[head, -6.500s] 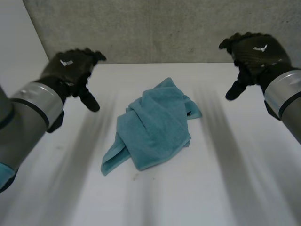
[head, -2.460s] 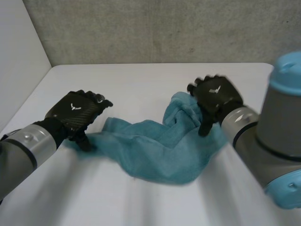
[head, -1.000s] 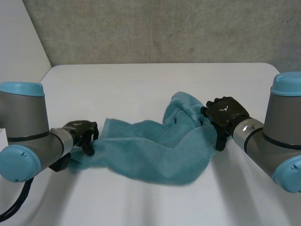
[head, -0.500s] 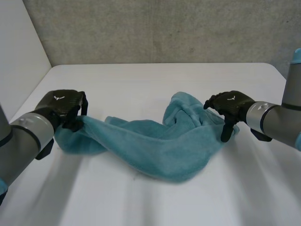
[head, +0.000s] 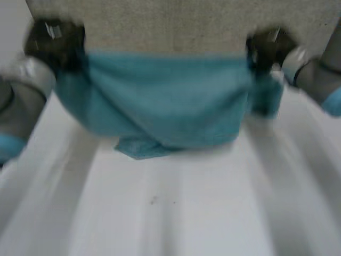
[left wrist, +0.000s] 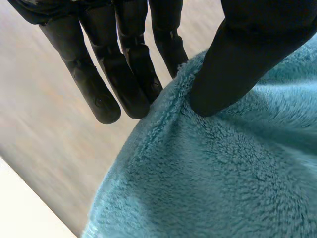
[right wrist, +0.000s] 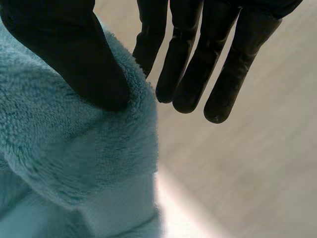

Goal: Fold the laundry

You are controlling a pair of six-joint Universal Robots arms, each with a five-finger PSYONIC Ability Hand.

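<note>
Head view: towel (head: 165, 101) hangs stretched between both hands, clear of table (head: 186, 213) at top, low fold near it, contact unclear. Left hand (head: 53, 42) at one top corner, right hand (head: 266, 48) at other. Left wrist view: thumb (left wrist: 237, 59) pinches towel edge against straight fingers (left wrist: 124, 84). Right wrist view: same pinch, towel hanging below palm.

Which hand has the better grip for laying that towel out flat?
Probably the left hand: it pinches the teal towel near its corner, while a flap hangs beyond the right hand.
</note>
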